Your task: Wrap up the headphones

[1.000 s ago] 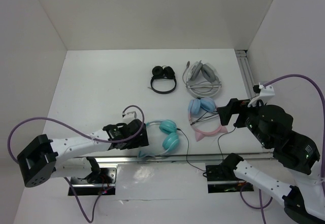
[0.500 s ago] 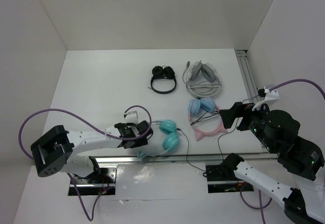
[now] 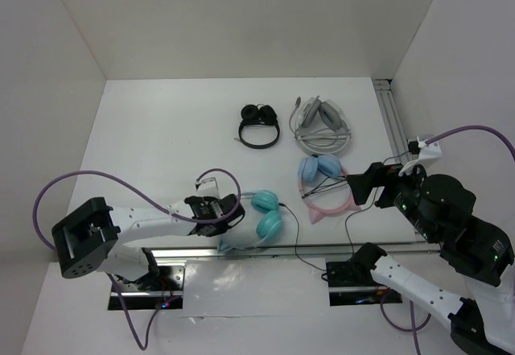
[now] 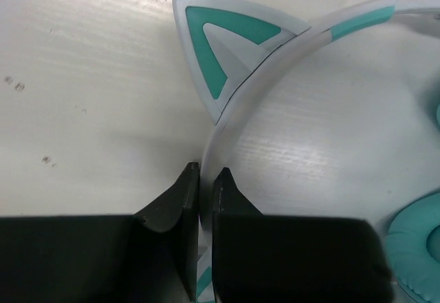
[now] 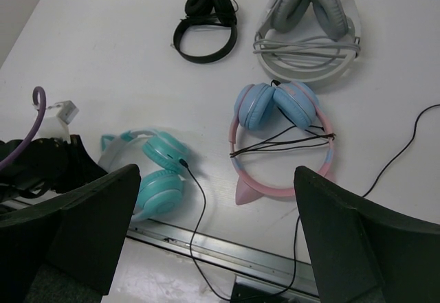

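The teal headphones (image 3: 268,214) lie flat near the table's front edge, ear cups folded together, with two pointed cat ears (image 4: 220,49) on the pale headband (image 4: 275,76). My left gripper (image 3: 231,210) (image 4: 206,174) is shut on that headband at its left side, and the band runs between the two black fingers. Their thin black cable (image 3: 296,234) (image 5: 196,200) trails loose from the upper ear cup over the front rail. My right gripper (image 3: 362,182) (image 5: 216,172) hangs open high above the table, holding nothing, looking down on the headphones (image 5: 155,172).
Pink-and-blue cat-ear headphones (image 3: 326,186) with their cable wound across lie just right of the teal pair. Small black headphones (image 3: 259,125) and grey-white headphones (image 3: 322,121) sit farther back. A metal rail (image 3: 241,252) runs along the front edge, another (image 3: 393,117) along the right wall.
My left gripper has slid a little to the right and closed on the teal headband. The right arm shifted slightly, then held still, open.
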Controlling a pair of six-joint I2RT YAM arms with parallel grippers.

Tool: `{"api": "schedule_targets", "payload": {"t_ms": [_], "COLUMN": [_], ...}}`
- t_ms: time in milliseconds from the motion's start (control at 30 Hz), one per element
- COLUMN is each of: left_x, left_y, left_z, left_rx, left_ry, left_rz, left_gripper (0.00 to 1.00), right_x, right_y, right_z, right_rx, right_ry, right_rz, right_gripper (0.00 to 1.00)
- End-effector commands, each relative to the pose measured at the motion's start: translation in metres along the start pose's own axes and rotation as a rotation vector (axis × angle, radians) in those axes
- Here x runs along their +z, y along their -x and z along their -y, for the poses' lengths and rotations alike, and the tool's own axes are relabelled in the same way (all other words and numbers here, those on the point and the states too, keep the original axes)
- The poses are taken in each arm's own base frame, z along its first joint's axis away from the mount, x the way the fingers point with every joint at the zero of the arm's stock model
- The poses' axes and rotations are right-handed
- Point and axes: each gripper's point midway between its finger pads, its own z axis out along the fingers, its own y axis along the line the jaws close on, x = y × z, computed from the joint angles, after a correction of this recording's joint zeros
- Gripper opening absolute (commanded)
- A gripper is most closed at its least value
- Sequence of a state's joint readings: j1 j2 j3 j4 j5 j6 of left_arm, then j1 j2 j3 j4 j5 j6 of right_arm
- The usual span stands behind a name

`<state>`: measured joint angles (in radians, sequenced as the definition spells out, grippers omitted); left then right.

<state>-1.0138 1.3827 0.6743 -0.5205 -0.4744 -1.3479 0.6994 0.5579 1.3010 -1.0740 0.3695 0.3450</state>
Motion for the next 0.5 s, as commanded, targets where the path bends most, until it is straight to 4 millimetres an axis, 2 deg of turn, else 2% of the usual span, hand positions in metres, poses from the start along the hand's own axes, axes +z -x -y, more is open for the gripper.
{"api": "schedule_targets", "payload": {"t_ms": [0,67,100,133,167,200,233,333,367,400,433,467], "left_x": [-0.012,-0.032,-0.043,-0.052,-0.07,-0.082,-0.098,-0.137,-0.156,-0.169,-0.179,-0.19], "left_y": [-0.017,-0.007,-0.007,-0.003,0.009,0.013,0.024,0.056,0.072,0.089,0.099,0.111], "left_z": [-0.032,-0.029,-0.042,-0.043,-0.036,-0.048,-0.042,-0.048,-0.045,-0.059,-0.065,-0.066], "left_rx": [0.03,0.0,0.036,0.037,-0.003,0.024,0.002,-0.038,-0.062,-0.076,-0.082,-0.067], "left_ry": [0.103,0.089,0.128,0.125,0.077,0.101,0.062,-0.043,-0.09,-0.092,-0.091,-0.11], "left_rz": [-0.049,-0.012,-0.012,-0.001,0.026,0.032,0.05,0.129,0.167,0.233,0.269,0.308], "left_gripper": [0.0,0.0,0.0,0.0,0.0,0.0,0.0,0.0,0.0,0.0,0.0,0.0], "right_x": [-0.003,-0.006,-0.006,-0.006,-0.006,-0.004,-0.001,0.007,0.008,0.024,0.028,0.027], "right_y": [0.008,0.009,0.009,0.009,0.009,0.009,0.01,0.005,0.014,-0.01,0.001,-0.001], "right_z": [-0.003,-0.002,-0.002,-0.002,-0.002,-0.005,-0.007,-0.016,-0.024,-0.036,-0.056,-0.069], "right_rx": [-0.004,0.0,0.0,0.0,0.0,0.001,0.004,-0.005,0.017,0.045,0.081,0.087], "right_ry": [0.019,0.023,0.023,0.023,0.023,0.035,0.038,0.08,0.121,0.178,0.276,0.364], "right_rz": [0.028,0.036,0.036,0.036,0.036,0.036,0.043,0.033,0.09,0.04,0.112,0.139], "right_gripper": [1.0,1.0,1.0,1.0,1.0,1.0,1.0,1.0,1.0,1.0,1.0,1.0]}}
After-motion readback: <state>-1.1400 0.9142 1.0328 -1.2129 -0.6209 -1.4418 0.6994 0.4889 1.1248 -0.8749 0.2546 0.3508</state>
